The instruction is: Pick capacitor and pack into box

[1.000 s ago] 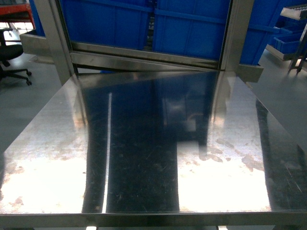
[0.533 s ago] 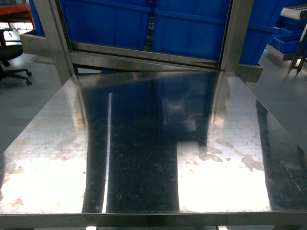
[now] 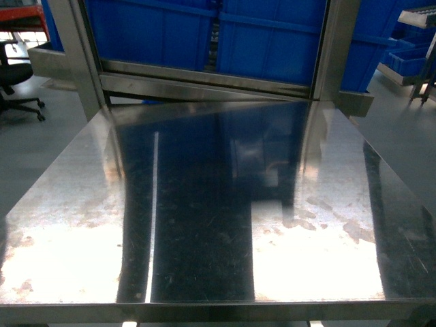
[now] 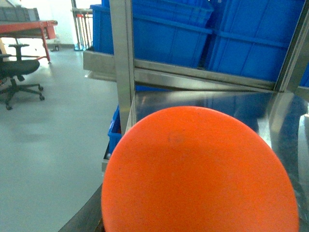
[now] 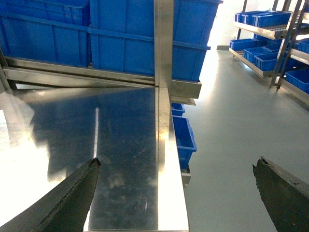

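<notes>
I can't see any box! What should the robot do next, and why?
Probably turn to look around for it. The steel table shows no box or capacitor, only blue bins behind it. The right gripper has its jaws wide open, holding nothing; an orange disc blocks the left wrist view.

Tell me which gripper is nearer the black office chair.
Left: office chair stands off the table's left side, that arm's side; right gripper straddles the table's right edge.

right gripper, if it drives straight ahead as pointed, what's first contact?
Probably nothing near: the open right gripper straddles the table edge. Farther along stands the steel post before the blue bins; depth unclear.
</notes>
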Available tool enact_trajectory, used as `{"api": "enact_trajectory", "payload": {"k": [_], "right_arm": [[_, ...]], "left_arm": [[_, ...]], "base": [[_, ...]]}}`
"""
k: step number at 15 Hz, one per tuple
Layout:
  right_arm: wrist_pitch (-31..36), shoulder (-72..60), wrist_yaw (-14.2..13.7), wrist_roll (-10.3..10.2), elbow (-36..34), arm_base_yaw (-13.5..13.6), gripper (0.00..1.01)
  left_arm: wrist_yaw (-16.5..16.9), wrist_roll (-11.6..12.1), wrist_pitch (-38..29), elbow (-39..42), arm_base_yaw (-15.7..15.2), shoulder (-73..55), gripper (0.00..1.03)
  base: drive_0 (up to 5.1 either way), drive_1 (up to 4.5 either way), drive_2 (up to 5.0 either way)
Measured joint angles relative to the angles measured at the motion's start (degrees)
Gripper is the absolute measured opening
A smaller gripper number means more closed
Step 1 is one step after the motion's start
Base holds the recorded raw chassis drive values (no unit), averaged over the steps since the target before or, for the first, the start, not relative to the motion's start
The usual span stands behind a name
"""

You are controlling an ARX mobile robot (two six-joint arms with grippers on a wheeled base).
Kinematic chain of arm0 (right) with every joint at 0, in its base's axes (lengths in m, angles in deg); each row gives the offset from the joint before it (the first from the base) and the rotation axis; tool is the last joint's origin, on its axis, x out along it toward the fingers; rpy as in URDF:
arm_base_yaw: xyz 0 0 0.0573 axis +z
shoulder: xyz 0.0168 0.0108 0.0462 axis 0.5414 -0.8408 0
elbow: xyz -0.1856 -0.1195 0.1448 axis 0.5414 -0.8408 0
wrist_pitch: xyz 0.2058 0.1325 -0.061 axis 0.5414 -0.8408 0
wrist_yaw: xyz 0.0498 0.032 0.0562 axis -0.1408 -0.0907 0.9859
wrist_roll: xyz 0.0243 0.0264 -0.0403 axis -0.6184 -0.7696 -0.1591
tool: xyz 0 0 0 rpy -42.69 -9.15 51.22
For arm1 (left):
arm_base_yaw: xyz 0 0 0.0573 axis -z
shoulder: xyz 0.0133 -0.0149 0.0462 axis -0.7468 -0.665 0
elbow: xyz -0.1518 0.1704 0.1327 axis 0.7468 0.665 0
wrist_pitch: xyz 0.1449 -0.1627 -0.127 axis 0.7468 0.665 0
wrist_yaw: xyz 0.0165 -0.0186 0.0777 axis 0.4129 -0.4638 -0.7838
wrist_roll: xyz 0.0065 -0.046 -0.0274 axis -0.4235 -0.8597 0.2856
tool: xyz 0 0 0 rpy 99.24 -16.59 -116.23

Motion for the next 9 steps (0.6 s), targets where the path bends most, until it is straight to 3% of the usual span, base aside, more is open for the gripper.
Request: {"api": "enact_trajectory", "payload": {"k": [9], "right_arm": [[0.04,0.00,0.00,0.00,0.00,0.00,0.98]], "left_arm": [[0.00,0.00,0.04,0.00,0.00,0.00,0.44]], "base": [[0.0,0.00,0.0]]}}
